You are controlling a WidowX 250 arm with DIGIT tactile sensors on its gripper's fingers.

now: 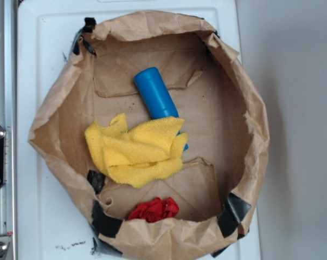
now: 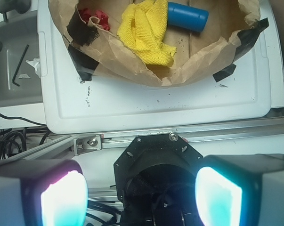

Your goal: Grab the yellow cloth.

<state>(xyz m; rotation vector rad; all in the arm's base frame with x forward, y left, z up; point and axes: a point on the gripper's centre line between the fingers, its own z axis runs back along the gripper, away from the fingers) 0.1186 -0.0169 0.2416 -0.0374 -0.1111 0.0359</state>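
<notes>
Inside the paper bag (image 1: 244, 108), the yellow cloth (image 2: 146, 33) lies well ahead of the gripper (image 2: 142, 193). Fingers (image 2: 217, 188) stand apart, holding nothing.

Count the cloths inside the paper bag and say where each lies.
2. The yellow cloth lies mid-bag, overlapping the blue cylinder; the red cloth sits against the bag's rim. More could hide beneath.

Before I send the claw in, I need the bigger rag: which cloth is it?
The yellow cloth, crumpled mid-bag against the blue cylinder; the red cloth is a small bundle.
</notes>
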